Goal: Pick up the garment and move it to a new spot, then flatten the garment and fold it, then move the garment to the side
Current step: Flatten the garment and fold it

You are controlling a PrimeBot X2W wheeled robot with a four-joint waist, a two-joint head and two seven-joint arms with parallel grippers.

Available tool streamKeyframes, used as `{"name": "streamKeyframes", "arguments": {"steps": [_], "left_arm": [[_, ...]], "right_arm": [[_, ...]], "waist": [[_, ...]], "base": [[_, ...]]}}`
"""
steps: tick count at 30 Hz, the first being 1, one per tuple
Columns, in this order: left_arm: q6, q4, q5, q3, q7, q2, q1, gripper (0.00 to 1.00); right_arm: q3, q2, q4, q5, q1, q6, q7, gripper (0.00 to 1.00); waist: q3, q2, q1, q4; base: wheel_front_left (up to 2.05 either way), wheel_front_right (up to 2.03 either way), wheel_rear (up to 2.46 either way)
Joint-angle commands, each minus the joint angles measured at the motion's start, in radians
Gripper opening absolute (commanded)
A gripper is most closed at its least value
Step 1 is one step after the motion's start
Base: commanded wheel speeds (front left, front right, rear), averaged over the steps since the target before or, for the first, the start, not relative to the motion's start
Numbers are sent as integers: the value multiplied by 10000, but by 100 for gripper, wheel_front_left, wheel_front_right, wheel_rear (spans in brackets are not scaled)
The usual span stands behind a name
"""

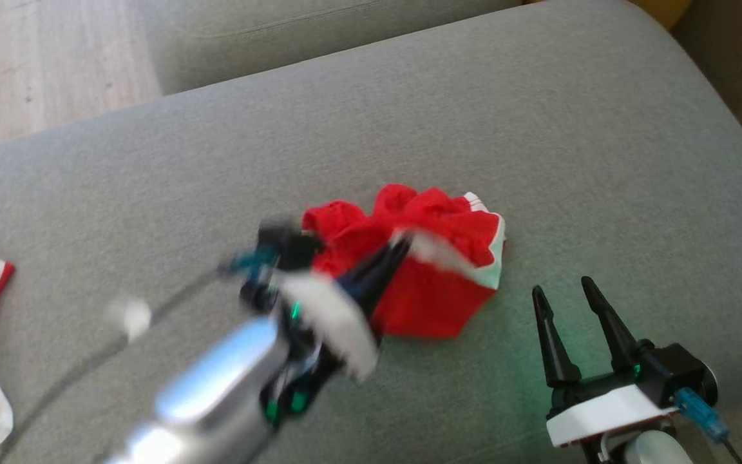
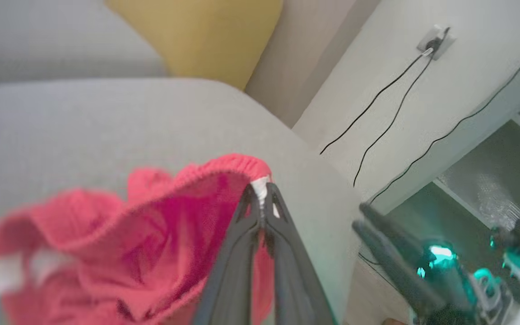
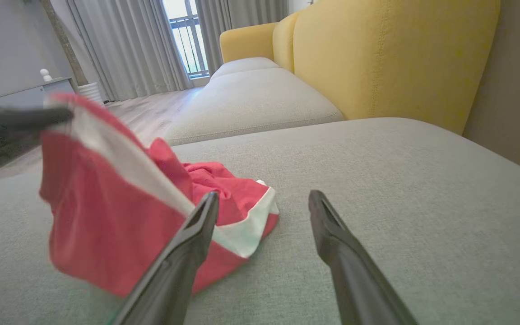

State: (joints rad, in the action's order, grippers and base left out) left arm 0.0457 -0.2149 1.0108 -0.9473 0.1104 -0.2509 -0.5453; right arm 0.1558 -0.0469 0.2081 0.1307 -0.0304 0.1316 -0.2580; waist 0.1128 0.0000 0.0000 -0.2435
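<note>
Closest in, the left gripper (image 2: 260, 192) has its two dark fingers pinched tight together on the white-trimmed edge of the red garment (image 2: 151, 234). From overhead that arm is a blur. Part of the cloth is pulled up off the grey sofa cushion (image 1: 538, 129), while the rest lies bunched on it near the middle. The right gripper (image 1: 563, 286) waits just beside the garment's right edge, fingers spread wide with nothing between them. To my eye this is the very first step: the pick-up is made, but the move to a new spot is not yet done. Next, the left arm needs to raise the cloth clear and carry it across without losing that narrow pinch on the hem, which looks as if it could slip. The free gripper is handy for the flattening.
</note>
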Motion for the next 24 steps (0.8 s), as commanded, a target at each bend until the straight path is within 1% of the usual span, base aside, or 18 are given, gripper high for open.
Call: {"name": "streamKeyframes", "arguments": {"steps": [1, 5, 8, 11, 13, 16, 18, 20, 22, 24], "left_arm": [[151, 281, -234, 374, 154, 83, -1440, 0], [445, -109, -445, 552, 681, 504, -3450, 0], [634, -560, -440, 804, 804, 814, -4833, 0], [746, -969, -405, 1072, 738, 887, -5913, 0], [788, -1101, -229, 1171, 763, 835, -6233, 0], [813, -1067, 101, 1196, 852, 698, -6122, 0], [829, -812, 472, 1035, 1035, 444, -5601, 0], [837, -369, 782, 818, 1165, 21, -4812, 0], [836, 153, 1066, 711, 1131, -523, -3807, 0], [650, 719, 1295, 682, 974, -1117, -2674, 0]], "right_arm": [[265, -33, -267, -29, 318, -9, -38, 100], [448, -33, -253, 5, 431, -9, -38, 100], [569, -33, -231, 49, 465, -9, -38, 100], [668, -33, -195, 103, 435, -9, -38, 100], [670, -33, -203, 127, 372, -9, -38, 100], [603, -33, -238, 132, 291, -9, -38, 100], [468, -33, -306, 134, 176, -9, -38, 100], [374, -33, -395, 96, 67, -9, -38, 100], [278, -33, -509, 17, -2, -9, -38, 100], [141, -33, -689, -69, -45, -9, -38, 100]], "waist": [[-30, 0, 0, -152], [-41, 0, 0, -522], [-88, 0, 0, -798], [-182, 0, 0, -1007], [-243, 0, 0, -1046], [-289, 0, 0, -985], [-306, 0, 0, -820], [-275, 0, 0, -577], [-230, 0, 0, -289], [-172, 0, 0, 31]], "base": [[0, 0, 0], [0, 0, 0], [0, 0, 0], [0, 0, 0], [0, 0, 0], [0, 0, 0], [0, 0, 0], [0, 0, 0], [0, 0, 0], [0, 0, 0]]}}
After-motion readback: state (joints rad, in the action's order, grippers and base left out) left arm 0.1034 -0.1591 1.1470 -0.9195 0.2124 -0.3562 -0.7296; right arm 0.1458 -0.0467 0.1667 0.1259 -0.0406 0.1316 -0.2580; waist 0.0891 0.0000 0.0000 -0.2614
